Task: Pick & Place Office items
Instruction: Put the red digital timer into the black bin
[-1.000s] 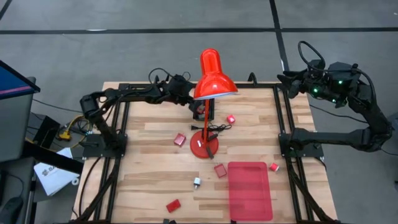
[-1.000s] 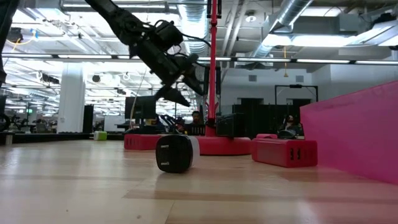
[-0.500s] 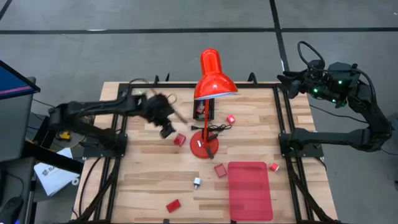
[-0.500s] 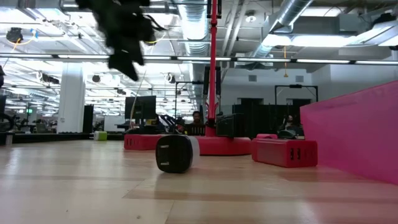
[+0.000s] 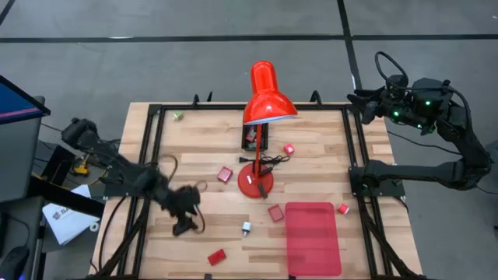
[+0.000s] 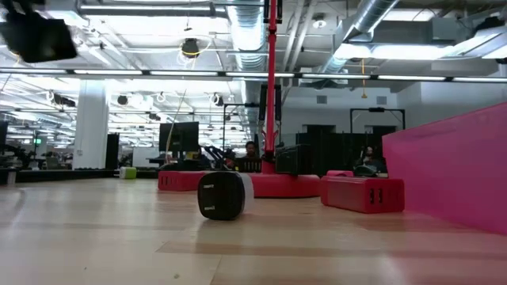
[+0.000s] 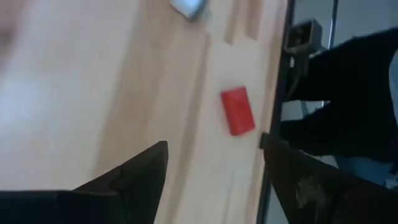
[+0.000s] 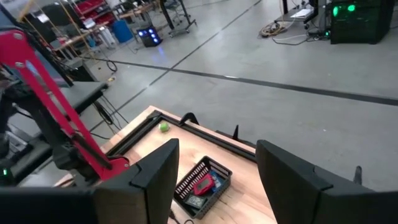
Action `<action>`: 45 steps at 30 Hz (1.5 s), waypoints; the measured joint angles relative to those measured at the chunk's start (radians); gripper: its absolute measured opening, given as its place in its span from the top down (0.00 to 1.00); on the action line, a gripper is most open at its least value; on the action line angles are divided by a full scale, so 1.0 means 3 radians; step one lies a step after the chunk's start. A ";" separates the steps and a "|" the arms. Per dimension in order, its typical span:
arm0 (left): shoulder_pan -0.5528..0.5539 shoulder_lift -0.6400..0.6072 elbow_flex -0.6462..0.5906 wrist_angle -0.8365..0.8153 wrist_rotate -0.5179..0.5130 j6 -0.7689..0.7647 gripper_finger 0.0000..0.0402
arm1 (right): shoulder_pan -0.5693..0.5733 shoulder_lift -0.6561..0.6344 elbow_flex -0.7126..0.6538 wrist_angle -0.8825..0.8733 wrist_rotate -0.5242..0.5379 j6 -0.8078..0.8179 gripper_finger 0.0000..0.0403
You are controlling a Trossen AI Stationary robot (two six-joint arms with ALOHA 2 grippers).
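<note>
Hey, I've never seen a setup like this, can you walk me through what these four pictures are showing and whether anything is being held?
This is a two-armed robot at a wooden table. One picture looks straight down, one sits level with the tabletop, and the other two come from cameras on each arm's wrist.

The left claw hangs open over the table's near left part, holding nothing; its wrist camera sees a red block below. The right claw waits open at the far right corner, also empty.

On the table stand a red desk lamp, a flat red tray, a small black basket and scattered small red blocks. A black-and-white plug lies nearest the low camera.
</note>
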 joint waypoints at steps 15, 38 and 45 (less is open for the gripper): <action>-0.0643 0.1424 0.0701 0.0390 -0.0125 -0.0497 0.35 | 0.0213 -0.0287 0.0000 -0.0006 -0.0007 0.0190 0.49; -0.0297 0.2337 0.1366 0.0331 -0.0247 -0.0783 0.35 | 0.0213 -0.0504 0.0000 -0.0025 -0.0098 -0.0004 0.49; -0.0263 0.2355 0.1366 0.0243 -0.0174 -0.0789 0.34 | 0.0213 -0.0689 0.0001 -0.0088 -0.0099 -0.0039 0.49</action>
